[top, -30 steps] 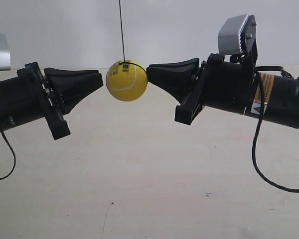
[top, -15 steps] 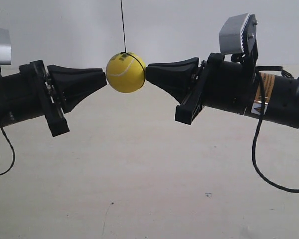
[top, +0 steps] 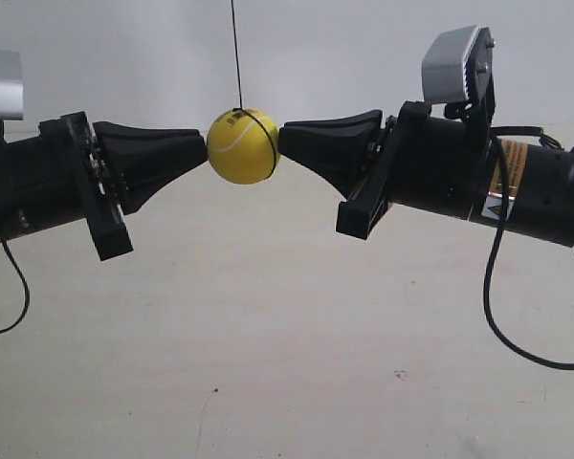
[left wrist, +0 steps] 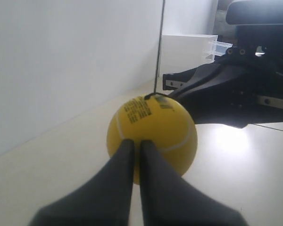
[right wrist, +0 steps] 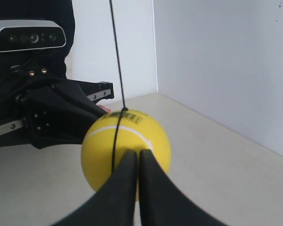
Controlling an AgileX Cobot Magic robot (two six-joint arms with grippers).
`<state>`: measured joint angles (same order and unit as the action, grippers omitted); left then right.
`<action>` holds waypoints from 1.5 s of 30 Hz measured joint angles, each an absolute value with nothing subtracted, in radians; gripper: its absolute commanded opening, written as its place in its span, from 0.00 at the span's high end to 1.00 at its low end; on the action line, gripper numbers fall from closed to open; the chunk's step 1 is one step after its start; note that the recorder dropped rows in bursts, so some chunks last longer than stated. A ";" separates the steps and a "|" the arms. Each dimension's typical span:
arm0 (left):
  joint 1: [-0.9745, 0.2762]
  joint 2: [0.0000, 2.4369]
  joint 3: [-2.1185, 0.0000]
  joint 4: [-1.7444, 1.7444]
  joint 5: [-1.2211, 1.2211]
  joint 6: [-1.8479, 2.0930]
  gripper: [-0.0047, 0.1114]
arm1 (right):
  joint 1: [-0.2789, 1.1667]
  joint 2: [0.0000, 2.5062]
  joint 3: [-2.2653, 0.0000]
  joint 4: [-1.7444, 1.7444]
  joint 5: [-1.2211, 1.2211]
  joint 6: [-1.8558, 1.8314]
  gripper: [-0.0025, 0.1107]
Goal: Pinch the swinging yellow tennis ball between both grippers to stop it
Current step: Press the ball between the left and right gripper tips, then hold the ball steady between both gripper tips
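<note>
The yellow tennis ball (top: 244, 145) hangs on a thin black string (top: 235, 57) above the table. It sits squeezed between two black wedge grippers that point at each other. The gripper at the exterior view's left (top: 206, 148) touches the ball's side with its tip; the one at the exterior view's right (top: 281, 139) touches the opposite side. In the left wrist view my left gripper (left wrist: 137, 143) is shut, its tips pressing on the ball (left wrist: 153, 129). In the right wrist view my right gripper (right wrist: 137, 153) is shut too, tips against the ball (right wrist: 127, 141).
A pale tabletop (top: 268, 363) lies well below the ball. A white wall (top: 344, 48) stands behind. A black cable (top: 493, 316) droops from the arm at the exterior view's right. A white box with clear drawers (left wrist: 191, 49) stands beyond the far gripper.
The gripper at the exterior view's left has pushed rightward until its tip meets the ball. The ball rose slightly and turned. The other gripper barely moved.
</note>
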<state>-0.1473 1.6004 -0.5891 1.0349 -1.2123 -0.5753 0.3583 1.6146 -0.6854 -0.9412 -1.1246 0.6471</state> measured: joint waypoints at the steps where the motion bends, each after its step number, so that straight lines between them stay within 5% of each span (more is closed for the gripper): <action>1: -0.147 1.600 -0.589 1.035 -1.212 -0.575 0.92 | 0.358 1.615 -0.685 -0.941 -1.125 0.647 0.98; 45: -0.147 1.670 -0.590 1.089 -1.212 -0.562 0.92 | 0.358 1.615 -0.685 -0.971 -1.070 0.656 0.98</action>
